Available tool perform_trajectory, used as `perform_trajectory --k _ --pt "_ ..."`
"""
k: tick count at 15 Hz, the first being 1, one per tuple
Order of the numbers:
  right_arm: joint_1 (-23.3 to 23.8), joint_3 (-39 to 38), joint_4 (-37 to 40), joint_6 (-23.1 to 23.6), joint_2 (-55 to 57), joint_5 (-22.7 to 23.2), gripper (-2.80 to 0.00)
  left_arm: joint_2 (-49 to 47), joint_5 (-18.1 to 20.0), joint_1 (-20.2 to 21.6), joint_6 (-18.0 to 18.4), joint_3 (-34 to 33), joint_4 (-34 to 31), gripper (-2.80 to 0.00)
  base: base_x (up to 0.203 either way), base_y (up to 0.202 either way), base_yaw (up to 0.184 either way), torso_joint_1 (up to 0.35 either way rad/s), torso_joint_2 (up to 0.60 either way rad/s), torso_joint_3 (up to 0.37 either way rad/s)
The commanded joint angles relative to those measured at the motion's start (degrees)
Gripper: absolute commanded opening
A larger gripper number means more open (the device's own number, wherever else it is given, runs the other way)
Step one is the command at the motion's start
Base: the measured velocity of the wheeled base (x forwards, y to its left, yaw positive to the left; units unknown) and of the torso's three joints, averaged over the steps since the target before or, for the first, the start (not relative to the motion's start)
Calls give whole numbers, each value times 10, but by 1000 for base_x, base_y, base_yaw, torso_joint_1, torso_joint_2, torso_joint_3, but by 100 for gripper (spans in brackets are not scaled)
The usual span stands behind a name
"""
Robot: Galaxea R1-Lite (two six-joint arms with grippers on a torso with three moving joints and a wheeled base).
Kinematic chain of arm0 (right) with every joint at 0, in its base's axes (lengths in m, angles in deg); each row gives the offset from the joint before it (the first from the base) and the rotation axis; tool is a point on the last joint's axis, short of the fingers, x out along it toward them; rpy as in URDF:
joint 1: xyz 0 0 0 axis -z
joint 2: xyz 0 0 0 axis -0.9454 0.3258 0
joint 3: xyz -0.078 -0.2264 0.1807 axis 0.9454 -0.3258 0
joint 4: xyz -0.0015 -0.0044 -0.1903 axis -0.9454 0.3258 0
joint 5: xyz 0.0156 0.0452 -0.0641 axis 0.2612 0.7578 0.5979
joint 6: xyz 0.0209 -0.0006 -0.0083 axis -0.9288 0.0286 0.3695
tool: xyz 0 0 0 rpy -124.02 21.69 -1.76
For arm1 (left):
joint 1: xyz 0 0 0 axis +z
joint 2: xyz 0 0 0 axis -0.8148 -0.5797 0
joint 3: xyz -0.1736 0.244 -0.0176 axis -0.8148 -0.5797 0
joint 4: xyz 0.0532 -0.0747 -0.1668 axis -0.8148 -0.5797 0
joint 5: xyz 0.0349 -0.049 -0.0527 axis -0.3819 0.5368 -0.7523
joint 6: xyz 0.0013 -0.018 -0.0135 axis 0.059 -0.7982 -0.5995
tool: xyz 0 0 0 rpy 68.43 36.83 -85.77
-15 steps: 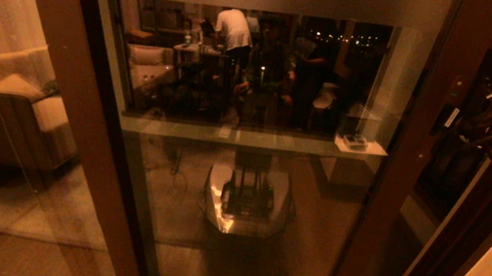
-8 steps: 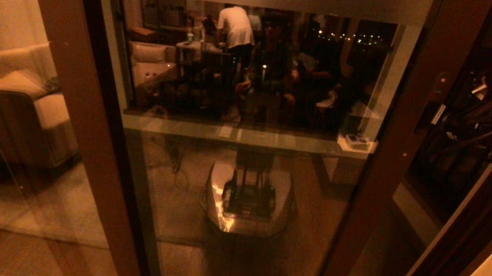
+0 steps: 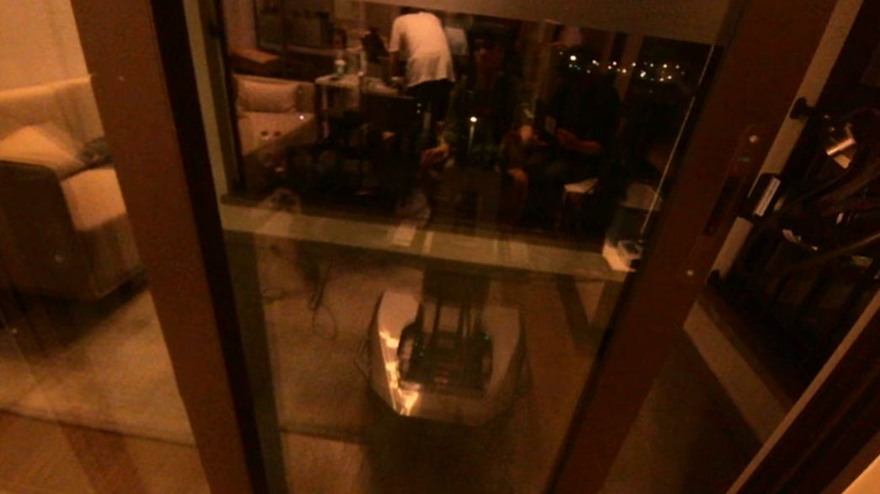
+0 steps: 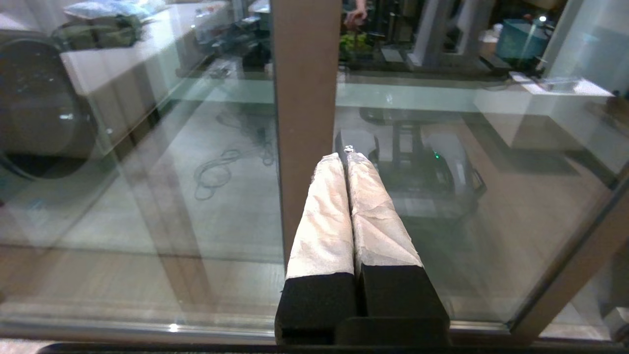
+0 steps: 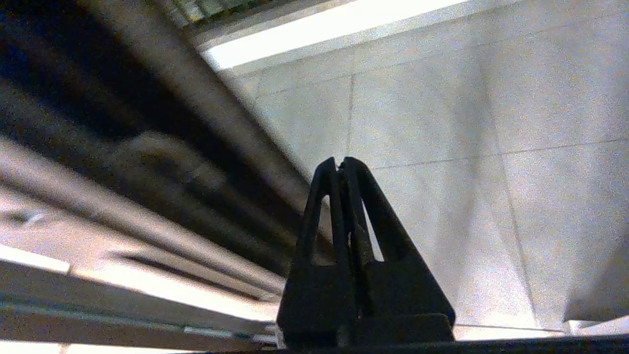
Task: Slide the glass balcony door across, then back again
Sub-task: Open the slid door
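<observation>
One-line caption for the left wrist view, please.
Left gripper, cloth-wrapped fingers shut, pointing at the glass balcony door beside a brown upright.

Glass balcony door [image 3: 419, 278]: glossy, reflective pane w/ frosted top band, matt brown frame.

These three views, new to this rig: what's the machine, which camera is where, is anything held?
It is a two-armed robot on a wheeled base, facing a tall brown-framed glass balcony door; the glass mirrors the robot.

The head view looks forward and down at the door. The right arm is at the right, its right gripper near the slim recessed handle plate on the door's upright.

Each wrist view looks along that arm's fingers. The left gripper, with white-wrapped fingers, is shut and points at a brown upright. The right gripper's black fingers are shut too. Neither holds anything.
</observation>
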Motion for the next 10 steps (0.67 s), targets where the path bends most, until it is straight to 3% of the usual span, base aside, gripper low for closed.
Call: perform_trajectory --k 1,10 --pt "-12 -9 0 -1 -12 0 -280 0 0 0 0 -12 1 -280 0 0 0 0 0 0" --pt "-49 -19 0 0 -21 -4 -280 0 0 0 0 -12 0 -280 0 0 0 0 0 0"
